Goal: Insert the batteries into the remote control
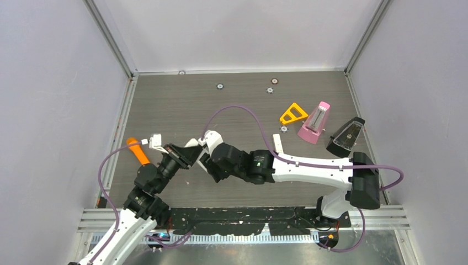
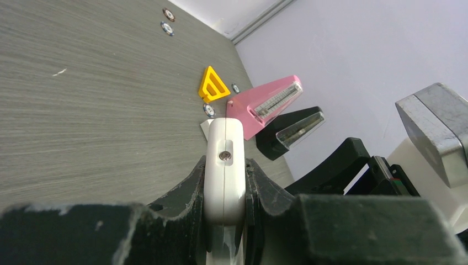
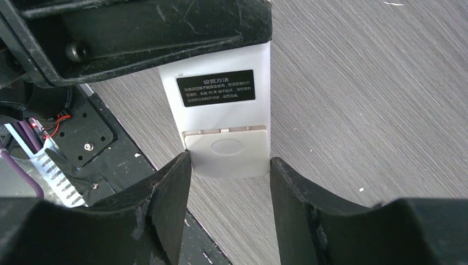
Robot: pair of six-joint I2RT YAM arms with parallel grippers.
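- Remote [image 2: 223, 135]: white, held up off the surface [image 1: 182, 105], left of centre in the overhead frame, where the two hands meet.
- Left hand [image 2: 224, 165]: clenched on the remote across its thin dimension. The remote is edge-on in that hand's own camera, with one rounded end showing above the fingers.
- Right hand [image 3: 229, 161]: closed across the remote's width at the battery cover [image 3: 226, 149] end, fingertips flush against both long edges. It looks like contact; how firm, can't tell.
- Long axis: runs top to bottom in the right wrist frame, back face to that camera. The left hand's grip crosses the body at the top of the frame; the cover end is at the bottom, between the right fingers.
- Cover is still seated. Judgement: it comes off along that axis, so the right hand is the one placed to work it, with the left hand as the vise.
- Batteries: can't pick them out in any view.
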